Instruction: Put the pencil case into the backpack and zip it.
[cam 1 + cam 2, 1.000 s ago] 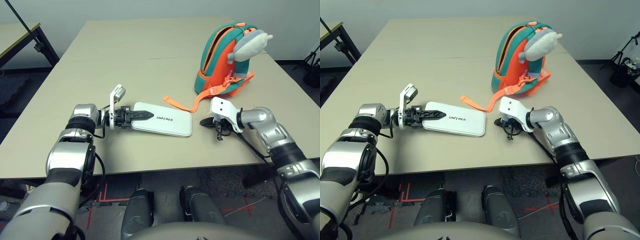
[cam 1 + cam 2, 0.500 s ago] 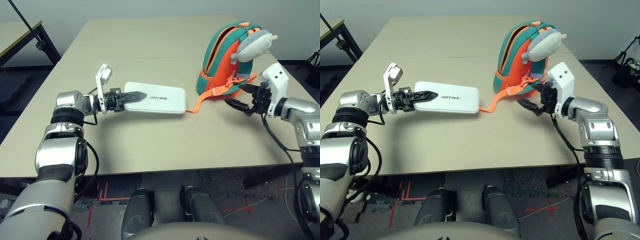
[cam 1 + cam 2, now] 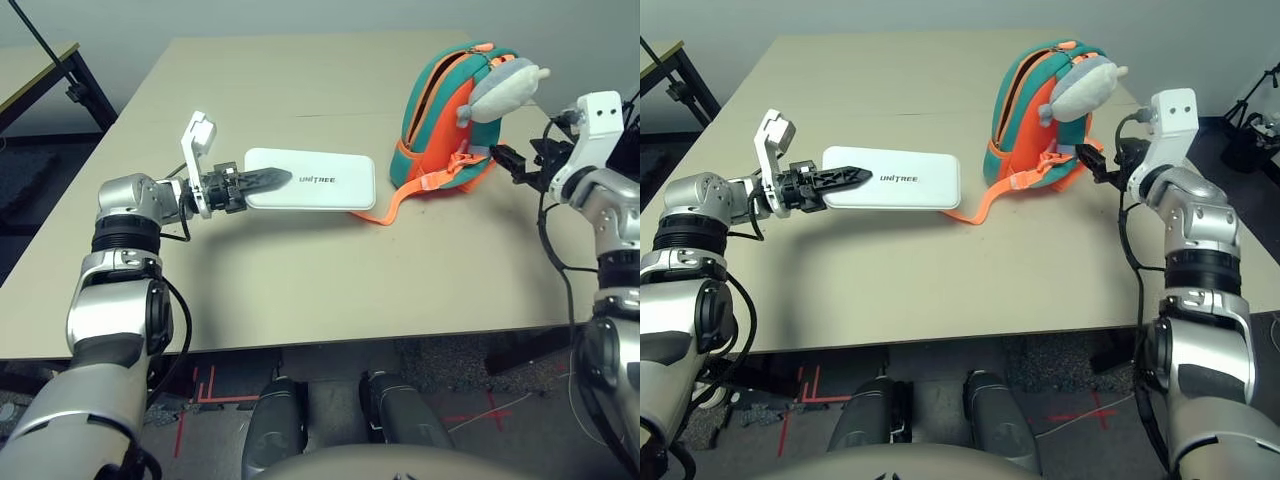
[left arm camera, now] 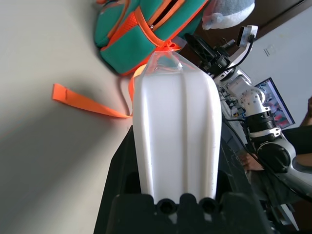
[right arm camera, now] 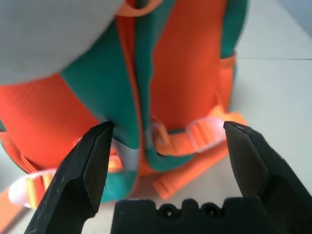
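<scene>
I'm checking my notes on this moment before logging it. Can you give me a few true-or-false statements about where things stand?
1. The left claw holds the pencil case. True.
2. The pencil case is already inside the backpack. False: it is outside, to the backpack's left.
3. The right claw is open, facing the backpack. True.
4. The backpack lies flat on the table. False: it stands upright.
5. The plush toy sits beside the pencil case. False: it hangs high on the backpack.
</scene>
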`<state>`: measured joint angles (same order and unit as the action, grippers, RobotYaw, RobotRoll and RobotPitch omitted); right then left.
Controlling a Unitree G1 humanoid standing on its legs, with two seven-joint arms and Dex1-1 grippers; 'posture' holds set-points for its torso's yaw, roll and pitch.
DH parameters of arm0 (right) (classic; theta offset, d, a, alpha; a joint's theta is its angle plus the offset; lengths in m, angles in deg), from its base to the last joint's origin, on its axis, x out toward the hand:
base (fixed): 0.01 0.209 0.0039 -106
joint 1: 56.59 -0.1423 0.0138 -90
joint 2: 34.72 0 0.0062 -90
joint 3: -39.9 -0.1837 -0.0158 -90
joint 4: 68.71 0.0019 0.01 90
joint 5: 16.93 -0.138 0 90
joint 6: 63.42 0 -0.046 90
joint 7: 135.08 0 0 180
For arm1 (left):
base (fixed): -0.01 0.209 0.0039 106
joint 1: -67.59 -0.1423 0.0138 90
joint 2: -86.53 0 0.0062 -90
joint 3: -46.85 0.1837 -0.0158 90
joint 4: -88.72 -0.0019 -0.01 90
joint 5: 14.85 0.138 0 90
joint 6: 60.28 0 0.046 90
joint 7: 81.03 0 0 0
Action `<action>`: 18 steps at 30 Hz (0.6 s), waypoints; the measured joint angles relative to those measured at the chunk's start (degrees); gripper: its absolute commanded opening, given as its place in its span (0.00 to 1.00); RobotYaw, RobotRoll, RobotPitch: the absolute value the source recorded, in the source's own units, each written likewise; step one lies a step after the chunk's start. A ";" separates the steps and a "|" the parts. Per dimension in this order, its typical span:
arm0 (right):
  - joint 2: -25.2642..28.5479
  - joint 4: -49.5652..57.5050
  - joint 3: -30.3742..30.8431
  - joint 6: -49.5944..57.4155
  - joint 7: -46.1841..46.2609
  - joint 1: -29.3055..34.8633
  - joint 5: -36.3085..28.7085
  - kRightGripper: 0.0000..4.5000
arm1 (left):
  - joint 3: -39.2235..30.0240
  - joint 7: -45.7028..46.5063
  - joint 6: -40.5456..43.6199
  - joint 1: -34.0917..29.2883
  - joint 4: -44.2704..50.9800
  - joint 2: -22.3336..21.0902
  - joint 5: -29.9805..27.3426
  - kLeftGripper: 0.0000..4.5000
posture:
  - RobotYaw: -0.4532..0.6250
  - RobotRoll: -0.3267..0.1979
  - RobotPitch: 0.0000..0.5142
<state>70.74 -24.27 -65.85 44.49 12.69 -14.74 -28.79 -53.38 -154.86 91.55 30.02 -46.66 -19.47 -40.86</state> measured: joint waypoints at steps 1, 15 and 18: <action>-0.35 -2.07 0.29 -1.01 -0.12 -0.93 0.20 1.00 | -0.02 0.20 0.30 -0.23 0.61 -0.18 -0.40 0.29 | 0.30 0.62 0.04; -1.77 -18.65 1.93 -10.61 -0.86 -7.78 1.94 0.53 | -1.19 3.83 2.49 -3.89 5.97 -0.83 -3.77 0.29 | 0.33 0.62 0.03; -1.81 -19.34 1.92 -11.22 -0.86 -8.27 1.94 0.28 | -1.74 4.09 2.52 -3.89 6.32 -0.85 -4.34 0.29 | 0.32 0.62 0.03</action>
<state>68.93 -43.61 -63.93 33.27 11.83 -23.00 -26.85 -55.12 -150.76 94.07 26.13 -40.34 -20.32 -45.19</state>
